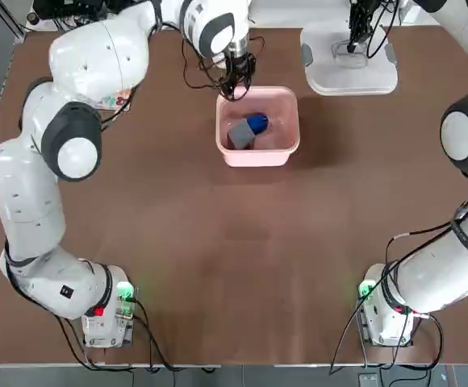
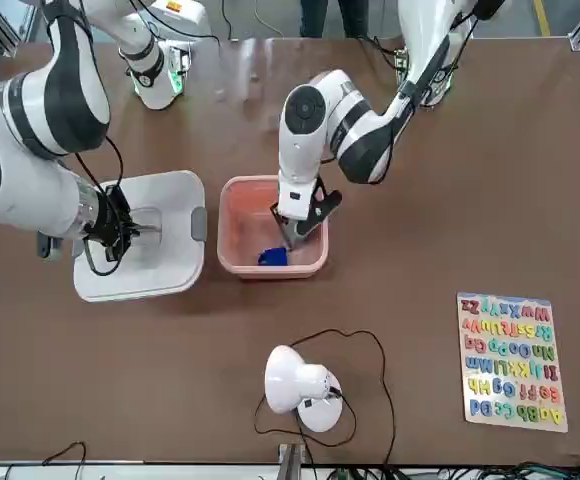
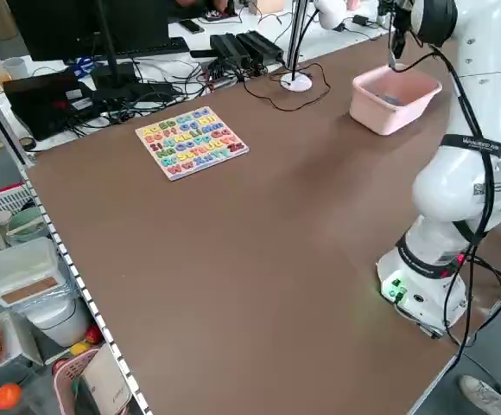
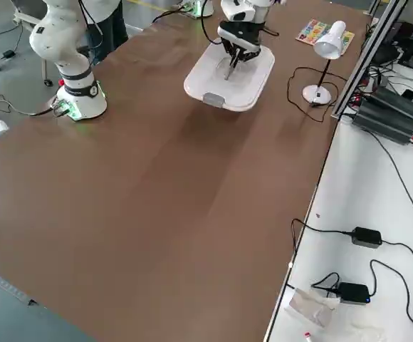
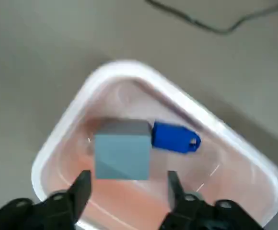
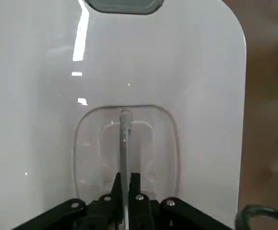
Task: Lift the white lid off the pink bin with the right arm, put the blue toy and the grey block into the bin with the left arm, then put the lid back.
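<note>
The pink bin point(image 1: 286, 147) stands uncovered at the far middle of the table. Inside it the grey block point(image 1: 240, 135) lies tilted against the blue toy point(image 1: 256, 122). My left gripper point(image 1: 236, 85) hovers over the bin's far left corner, open and holding nothing. In the left wrist view the grey block point(image 5: 122, 149) and the blue toy point(image 5: 176, 138) lie below the spread fingertips point(image 5: 84, 184). The white lid point(image 1: 331, 72) sits to the right of the bin, and my right gripper point(image 1: 353, 42) is shut on its centre handle point(image 6: 124, 139).
A white desk lamp point(image 2: 300, 385) with a looping black cable stands past the bin at the table's far edge. An alphabet puzzle board point(image 2: 510, 362) lies at the far left. Both arm bases point(image 1: 109, 310) sit at the near edge.
</note>
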